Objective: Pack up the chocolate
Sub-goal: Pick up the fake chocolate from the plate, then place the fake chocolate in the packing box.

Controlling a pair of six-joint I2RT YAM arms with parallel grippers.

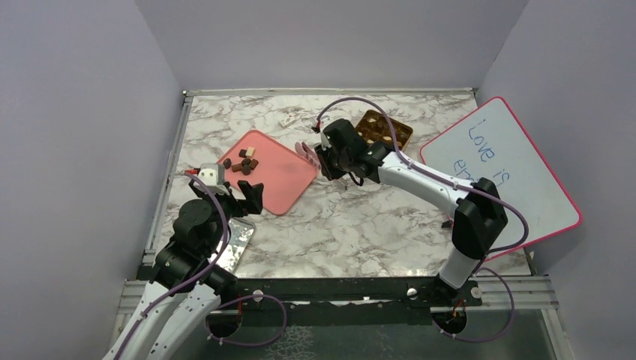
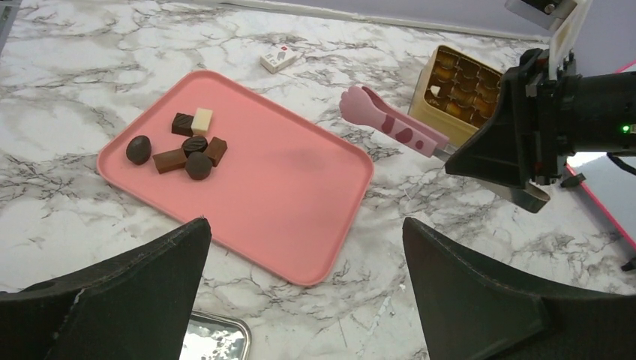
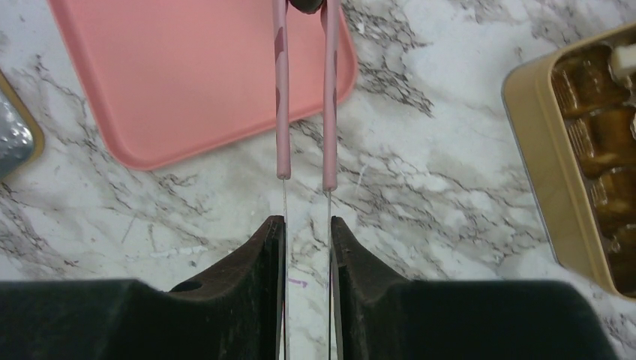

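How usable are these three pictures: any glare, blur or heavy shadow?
Top view: even, soft light, faint shadows; the silver sheet by the left arm glints. Left wrist view: sharp on the chocolates, the near fingers dark and featureless. Right wrist view: clear, but the tongs run off the top edge, tips barely showing.

chocolate [image 1: 241, 162] on tray [image 1: 279, 178], pink tweezers [image 1: 305, 152] near, gold box [image 1: 384, 129]

Were built of white links [image 1: 420, 180], black joints [image 1: 476, 217] and black wedge-shaped fingers [image 2: 480, 292], with purple cables [image 1: 352, 99] looped alongside
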